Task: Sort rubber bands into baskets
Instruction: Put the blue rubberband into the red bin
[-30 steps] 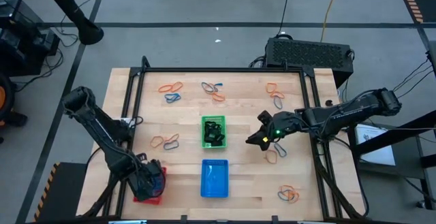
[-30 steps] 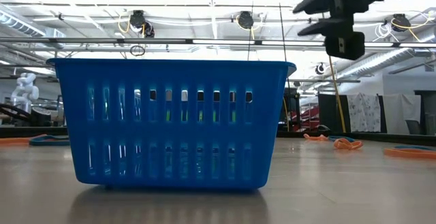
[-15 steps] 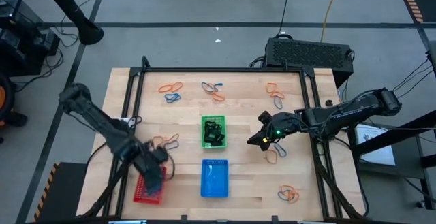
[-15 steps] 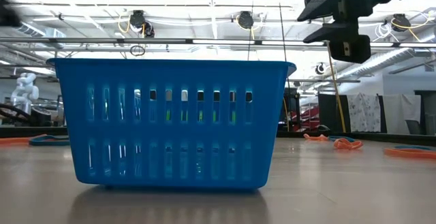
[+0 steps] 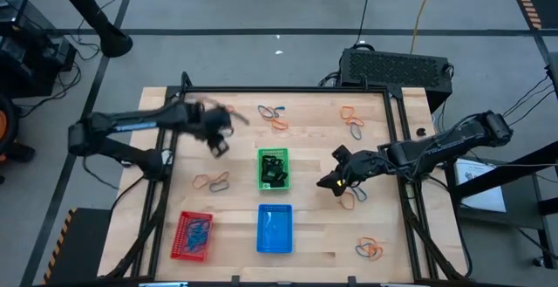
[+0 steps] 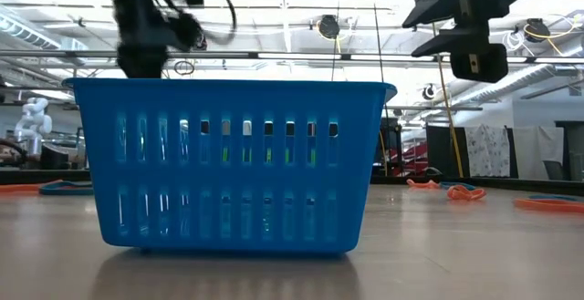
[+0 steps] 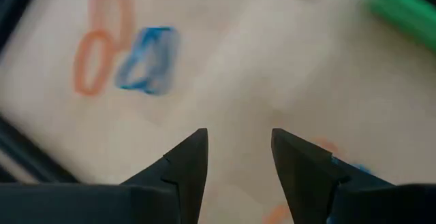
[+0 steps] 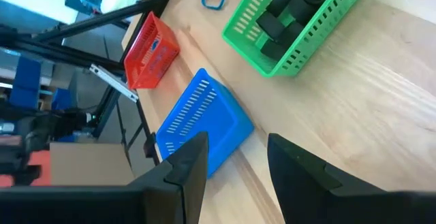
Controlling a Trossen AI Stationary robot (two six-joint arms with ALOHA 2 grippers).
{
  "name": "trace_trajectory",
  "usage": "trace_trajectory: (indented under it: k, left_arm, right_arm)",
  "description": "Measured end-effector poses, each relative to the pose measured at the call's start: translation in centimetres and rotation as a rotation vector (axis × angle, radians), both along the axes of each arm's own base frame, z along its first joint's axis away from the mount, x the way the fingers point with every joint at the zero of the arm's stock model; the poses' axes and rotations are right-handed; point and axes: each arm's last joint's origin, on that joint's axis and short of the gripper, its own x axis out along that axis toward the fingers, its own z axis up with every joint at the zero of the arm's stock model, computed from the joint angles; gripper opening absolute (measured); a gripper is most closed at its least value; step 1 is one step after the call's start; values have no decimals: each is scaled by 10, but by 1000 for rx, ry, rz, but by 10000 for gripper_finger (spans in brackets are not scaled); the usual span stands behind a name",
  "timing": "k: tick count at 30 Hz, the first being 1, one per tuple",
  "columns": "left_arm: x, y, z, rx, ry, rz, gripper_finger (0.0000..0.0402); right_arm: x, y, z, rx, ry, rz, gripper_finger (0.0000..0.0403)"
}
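My left gripper (image 5: pixel 214 135) hangs over open wood near the table's far-left part, fingers (image 7: pixel 187 161) parted and empty, just past an orange and blue cluster of rubber bands (image 7: pixel 126 57). My right gripper (image 5: pixel 334 170) hovers right of the green basket (image 5: pixel 273 168), fingers apart, empty, more bands (image 5: pixel 351 196) just beside it. The blue basket (image 5: pixel 274 228) and red basket (image 5: pixel 193 235) sit along the near edge. The low view shows mostly the blue basket's wall (image 6: pixel 228 159); my right wrist view shows dark bands (image 8: pixel 293 6) filling the green one.
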Motion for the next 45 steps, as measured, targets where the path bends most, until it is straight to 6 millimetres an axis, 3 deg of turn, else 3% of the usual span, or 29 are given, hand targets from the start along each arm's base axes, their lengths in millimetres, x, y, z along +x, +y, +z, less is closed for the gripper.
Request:
trace_trajectory:
  k: [6,13,20,31,35,40,45]
  left_arm:
    - [-8,83,-32,-82,67,228,170]
    - [-16,125,-75,-192,172,372,170]
    - [-5,137,-95,-180,150,352,170]
    - [0,144,-126,-191,264,384,168]
    - [0,144,-128,-198,265,379,124]
    - [0,142,-120,-184,227,373,16]
    - [-1,136,-97,-115,168,368,4]
  right_arm:
    - [-2,9,0,20,-2,-54,144]
    - [-7,22,0,42,-7,-80,144]
    - [-10,31,0,40,-16,-101,144]
    - [-13,44,-4,85,5,-109,144]
    - [-13,52,-8,102,21,-100,144]
    - [-12,61,-15,112,51,-87,144]
    - [-10,67,-23,101,78,-72,144]
